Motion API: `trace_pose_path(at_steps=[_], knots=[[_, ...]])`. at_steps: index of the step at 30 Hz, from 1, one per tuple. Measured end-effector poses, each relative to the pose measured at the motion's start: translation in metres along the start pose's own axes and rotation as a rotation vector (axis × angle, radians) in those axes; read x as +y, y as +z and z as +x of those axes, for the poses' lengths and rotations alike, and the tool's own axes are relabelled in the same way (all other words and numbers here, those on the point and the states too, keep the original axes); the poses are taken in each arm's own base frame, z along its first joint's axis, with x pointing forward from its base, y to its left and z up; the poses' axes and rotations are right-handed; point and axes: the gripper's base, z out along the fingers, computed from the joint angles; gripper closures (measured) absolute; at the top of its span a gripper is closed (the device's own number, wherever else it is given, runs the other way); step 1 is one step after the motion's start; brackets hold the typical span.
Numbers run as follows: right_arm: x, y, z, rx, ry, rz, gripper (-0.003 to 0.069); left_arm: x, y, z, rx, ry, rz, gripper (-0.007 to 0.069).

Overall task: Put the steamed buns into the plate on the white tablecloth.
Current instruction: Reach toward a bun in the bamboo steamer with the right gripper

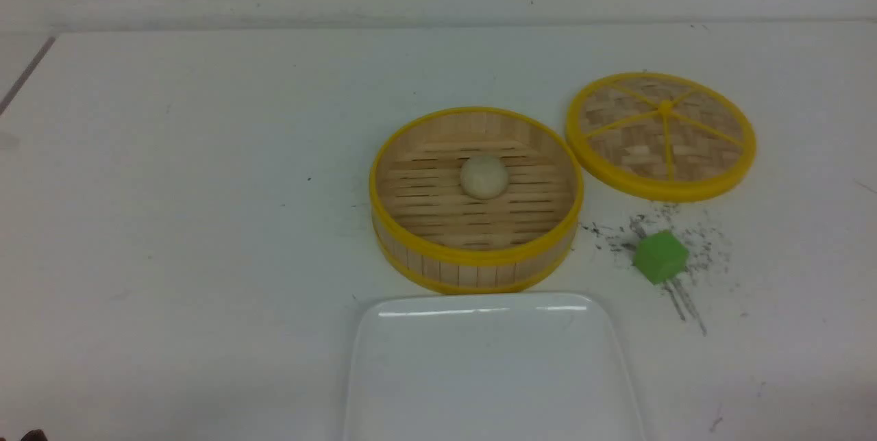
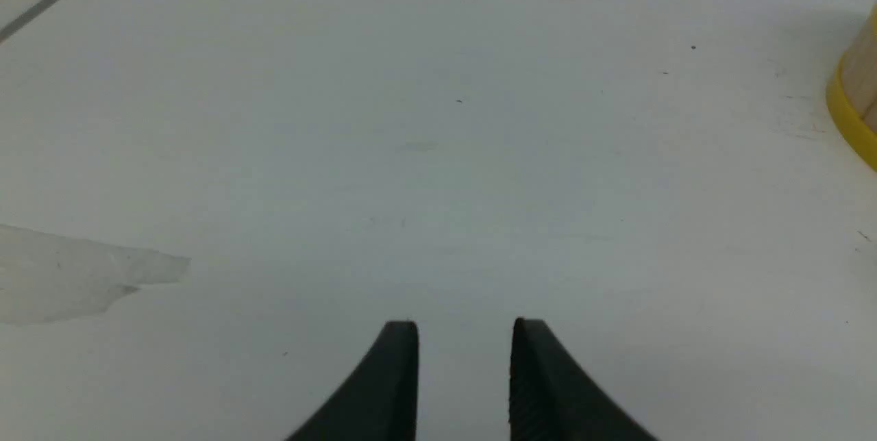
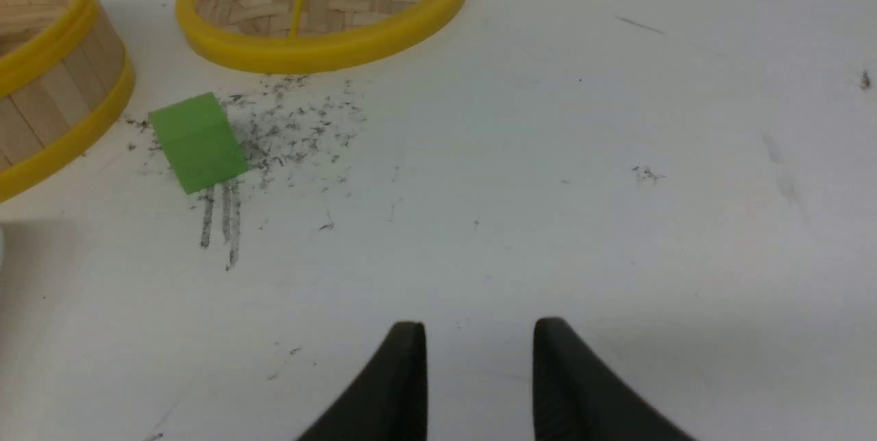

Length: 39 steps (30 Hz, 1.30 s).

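One cream steamed bun (image 1: 484,177) sits in the middle of the open bamboo steamer basket (image 1: 438,259). The glossy white plate (image 1: 384,372) lies on the white tablecloth (image 1: 171,222) just in front of the basket, with nothing on it. Neither gripper shows in the front view. My left gripper (image 2: 464,326) is open and empty over bare cloth, with the basket's edge (image 2: 853,95) at that view's right side. My right gripper (image 3: 479,326) is open and empty over scuffed cloth, away from the green cube (image 3: 199,142).
The yellow-rimmed woven lid (image 1: 661,134) lies flat to the right of the basket; it also shows in the right wrist view (image 3: 322,9). A green cube (image 1: 660,257) sits on dark scuff marks right of the basket. A tape patch (image 2: 68,280) is on the cloth.
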Motion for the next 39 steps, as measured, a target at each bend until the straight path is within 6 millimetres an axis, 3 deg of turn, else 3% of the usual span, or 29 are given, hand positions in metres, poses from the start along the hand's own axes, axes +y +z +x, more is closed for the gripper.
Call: trace_pose_path(at_steps=[34, 38, 39], knots=[[0.0001, 0.0000, -0.0001, -0.001, 0.003, -0.001, 0.0419, 0.0000, 0.0000, 0.0000, 0.000, 0.000, 0.000, 0.0385], [0.0045, 0.0000, 0.0000, 0.003, 0.206, -0.049, 0.0419, 0.0000, 0.0000, 0.0000, 0.000, 0.000, 0.000, 0.0385], [0.0090, 0.0001, 0.0002, 0.010, 0.403, -0.101, 0.0419, 0.0000, 0.0000, 0.0000, 0.000, 0.000, 0.000, 0.0385]])
